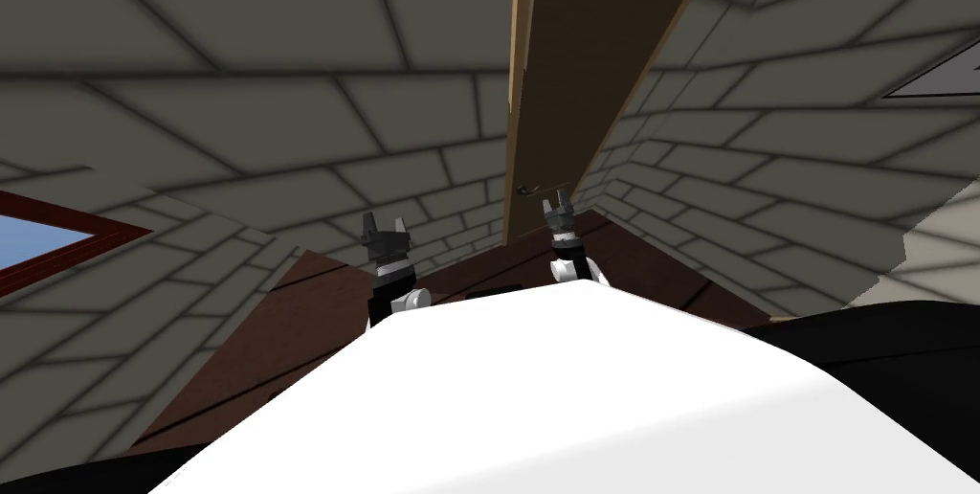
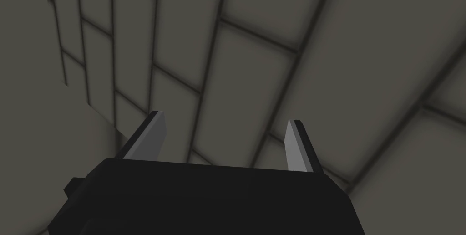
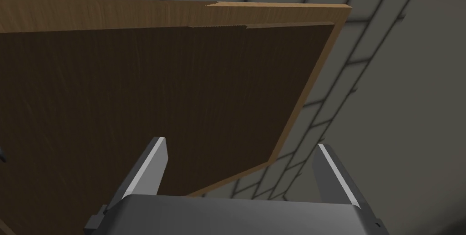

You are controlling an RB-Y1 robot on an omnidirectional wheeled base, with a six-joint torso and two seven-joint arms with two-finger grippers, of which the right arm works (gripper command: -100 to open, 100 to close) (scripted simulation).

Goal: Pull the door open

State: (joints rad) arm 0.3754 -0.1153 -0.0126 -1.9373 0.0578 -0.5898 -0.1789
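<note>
The brown door (image 1: 574, 57) stood upper centre in the head view, its dark handle (image 1: 527, 190) just left of the open, empty right gripper (image 1: 558, 199), which I judged needed to straddle it before closing; the left gripper (image 1: 383, 225) hung open too

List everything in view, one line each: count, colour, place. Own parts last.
brown wooden door: one, brown with a lighter edge, straight ahead
small dark door handle: one, dark, on the door, beside the right gripper, untouched
grey block walls: several faces, grey with dark joints, either side of the door
red-framed window: one, blue pane, far left
dark reddish floor: one, below the door
left gripper: one, dark, facing the wall, jaws open
right gripper: one, dark, at the door, jaws open, empty
</note>
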